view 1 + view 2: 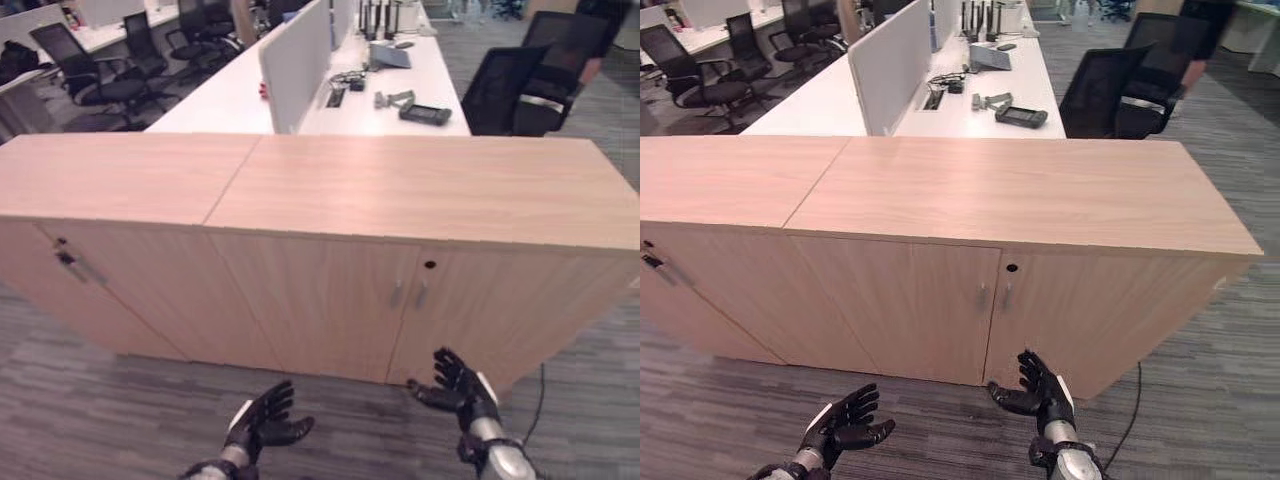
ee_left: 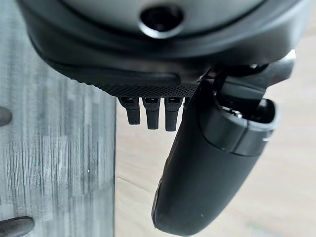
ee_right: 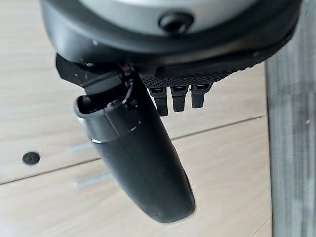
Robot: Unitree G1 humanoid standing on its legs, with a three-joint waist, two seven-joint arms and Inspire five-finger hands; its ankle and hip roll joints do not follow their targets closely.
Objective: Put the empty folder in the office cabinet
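The light wooden office cabinet (image 1: 320, 290) stands in front of me with its doors closed. Two slim metal handles (image 1: 408, 294) sit side by side at the door seam, with a dark keyhole (image 1: 429, 264) above them. My left hand (image 1: 262, 420) hovers low over the carpet before the middle doors, fingers spread, holding nothing. My right hand (image 1: 455, 385) is raised a little higher, just below the handles, fingers straight and empty. In the right wrist view the right thumb (image 3: 143, 163) points at the door panel (image 3: 222, 173) close ahead.
A second cabinet section on the left has its own handle (image 1: 75, 265). Behind the cabinet runs a white desk (image 1: 390, 100) with a grey divider (image 1: 295, 65) and small devices. Black office chairs (image 1: 520, 85) stand at the back right and back left. Grey carpet (image 1: 100, 410) covers the floor.
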